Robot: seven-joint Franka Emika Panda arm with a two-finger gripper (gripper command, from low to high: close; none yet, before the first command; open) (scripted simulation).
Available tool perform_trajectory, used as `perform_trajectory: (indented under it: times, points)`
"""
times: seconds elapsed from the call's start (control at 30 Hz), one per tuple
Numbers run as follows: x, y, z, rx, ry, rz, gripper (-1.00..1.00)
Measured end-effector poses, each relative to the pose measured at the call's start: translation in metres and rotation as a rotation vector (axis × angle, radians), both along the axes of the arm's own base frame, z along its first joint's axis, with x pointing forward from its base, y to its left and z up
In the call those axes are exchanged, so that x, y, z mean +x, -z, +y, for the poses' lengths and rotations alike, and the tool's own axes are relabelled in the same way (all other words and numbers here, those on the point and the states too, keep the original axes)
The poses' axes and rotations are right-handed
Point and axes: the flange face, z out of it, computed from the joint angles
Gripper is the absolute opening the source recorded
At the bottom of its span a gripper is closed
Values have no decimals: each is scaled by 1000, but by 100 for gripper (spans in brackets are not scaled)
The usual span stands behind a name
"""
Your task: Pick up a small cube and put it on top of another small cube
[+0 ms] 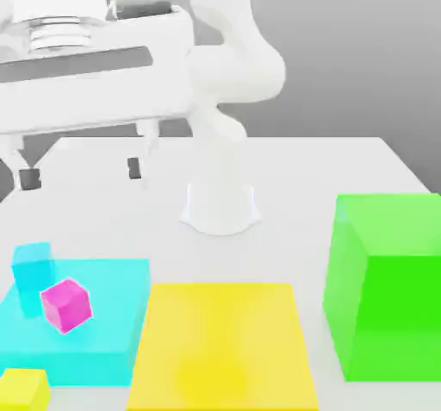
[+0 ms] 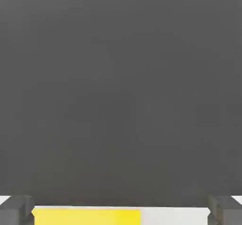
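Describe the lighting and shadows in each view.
Exterior view: soft, even light, no hard shadows; the green block has a brighter top and darker front face, and the yellow slab shows a faint bright patch. Hand view: mostly flat dark grey, with only a thin lit strip of yellow along one edge.

a simulated robot test scene: a plain white counter (image 1: pixel 344 168) against a blank grey backdrop, with flat-coloured blocks and a white arm (image 1: pixel 226 90).
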Motion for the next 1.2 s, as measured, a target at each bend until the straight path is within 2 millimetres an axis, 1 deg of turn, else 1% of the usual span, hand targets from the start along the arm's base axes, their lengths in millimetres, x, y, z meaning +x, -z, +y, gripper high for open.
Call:
perform_trajectory:
  times: [0.07,0.13,0.23,0.33,0.47,0.53,0.6,0.63,0.8,0.83,0.87,0.9,1.0,1.07,1.2]
  points:
    - [3,32,-17,-4,8,43,0]
    - [5,65,-31,-12,9,86,0]
    - [3,112,-51,-28,9,151,0]
    - [-5,157,-74,-51,13,215,0]
    - [-23,213,-105,-91,16,301,0]
    - [-25,243,-111,-101,15,316,0]
    - [-26,275,-112,-103,16,320,0]
    - [-27,285,-112,-102,16,321,-100]
    - [-27,285,-112,-100,16,322,-100]
    - [-27,290,-112,-100,16,322,-100]
    - [-27,284,-112,-101,16,322,-100]
    - [-26,273,-112,-102,15,322,-100]
    - [-28,231,-112,-99,17,322,-100]
    - [-36,211,-109,-89,27,324,-100]
    - [-57,178,-102,-72,47,329,-100]
